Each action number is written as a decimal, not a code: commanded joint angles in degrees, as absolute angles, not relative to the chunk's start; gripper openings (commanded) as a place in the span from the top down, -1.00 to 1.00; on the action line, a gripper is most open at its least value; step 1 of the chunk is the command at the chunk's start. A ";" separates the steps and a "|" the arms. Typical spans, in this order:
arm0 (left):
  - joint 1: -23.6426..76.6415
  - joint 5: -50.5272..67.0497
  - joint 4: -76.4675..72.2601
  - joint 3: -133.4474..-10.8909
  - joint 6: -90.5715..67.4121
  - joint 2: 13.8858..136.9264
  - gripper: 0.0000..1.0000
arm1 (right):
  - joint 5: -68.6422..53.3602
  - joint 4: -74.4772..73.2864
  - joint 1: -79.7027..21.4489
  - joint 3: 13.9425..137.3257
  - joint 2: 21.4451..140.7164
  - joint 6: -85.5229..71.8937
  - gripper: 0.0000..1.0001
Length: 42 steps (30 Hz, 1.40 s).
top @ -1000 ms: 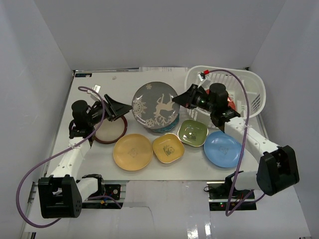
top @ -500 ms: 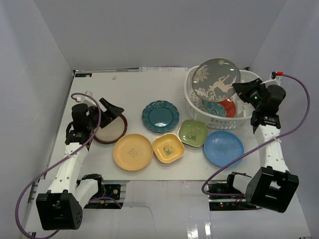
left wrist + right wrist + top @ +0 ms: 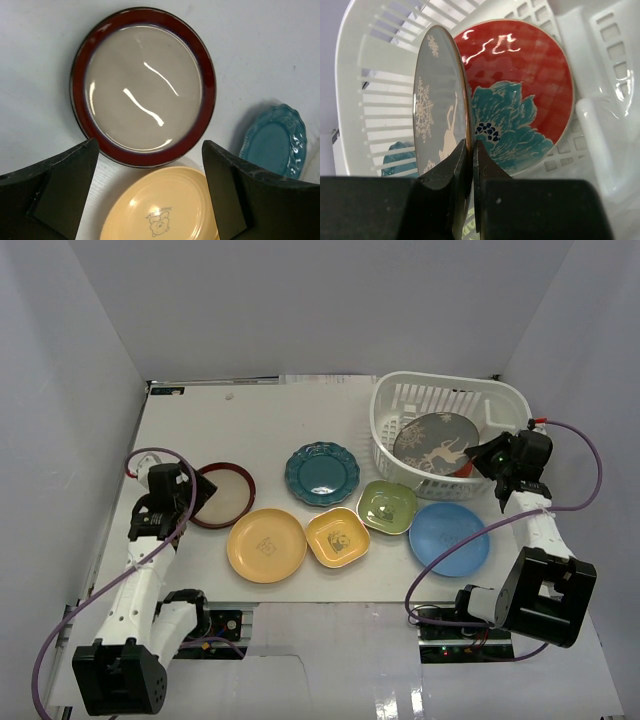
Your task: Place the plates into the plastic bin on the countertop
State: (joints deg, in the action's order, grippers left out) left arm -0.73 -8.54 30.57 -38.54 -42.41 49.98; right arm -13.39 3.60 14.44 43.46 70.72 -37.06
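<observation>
My right gripper is shut on the rim of the dark grey plate, which has a white deer pattern, and holds it tilted inside the plastic bin. In the right wrist view the jaws pinch the grey plate edge-on above the red-patterned plate, which lies on the bin's floor. My left gripper is open and empty over the near edge of the brown-rimmed cream plate. In the left wrist view the jaws straddle that plate and the round yellow plate.
On the countertop lie the scalloped teal plate, the round yellow plate, the small square yellow plate, the green plate and the light blue plate. Pale grey walls enclose the table.
My right gripper carried the grey plate from the table's middle to the right and lowered it into the bin, uncovering the teal plate. My left gripper drew back left and lower.
</observation>
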 commanded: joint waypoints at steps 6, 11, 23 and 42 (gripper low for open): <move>-0.88 -15.73 32.96 -34.63 -47.02 49.12 -0.88 | -10.55 11.60 15.29 42.89 72.60 -34.29 0.58; -0.88 -15.73 32.70 -33.49 -50.53 54.57 -0.88 | -7.74 9.85 15.29 42.89 72.60 -31.64 -0.24; -3.25 -14.42 27.53 -29.10 -54.40 58.44 -0.86 | 19.30 -2.53 3.27 55.26 75.93 -16.99 -0.80; -6.06 -10.20 17.05 -27.34 -59.15 70.31 -0.55 | 19.60 -8.17 0.09 58.36 84.98 -10.99 -0.80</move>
